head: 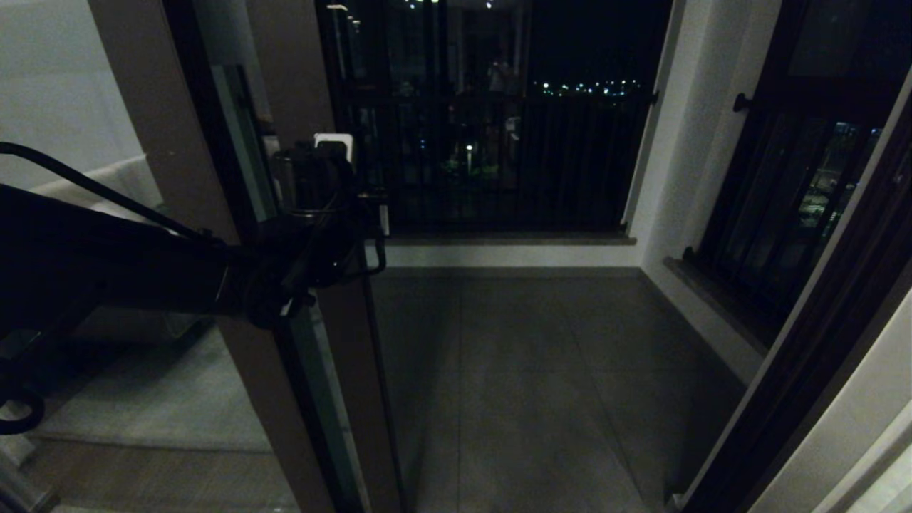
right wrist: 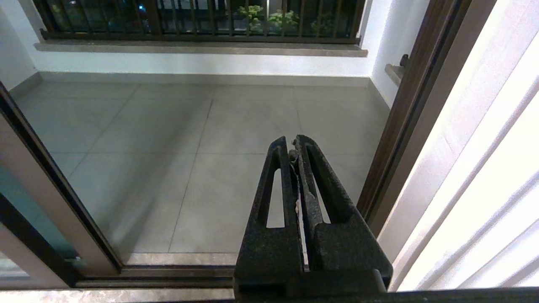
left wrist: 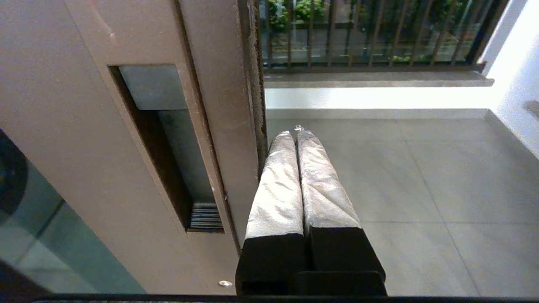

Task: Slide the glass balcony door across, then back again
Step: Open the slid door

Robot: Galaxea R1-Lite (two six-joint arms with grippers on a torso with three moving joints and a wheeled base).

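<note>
Brown-framed glass balcony door (head: pixel 313 399) stands left of centre; the left hand (left wrist: pixel 297 131), fingers pressed together and empty, lies against its stile edge; the right hand (right wrist: pixel 293 143), likewise closed and empty, hangs over grey floor tiles (right wrist: pixel 168 139).

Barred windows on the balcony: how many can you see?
2: one barred window straight ahead on the far wall, another on the robot's right side wall. The door stile may hide more to the left.
</note>
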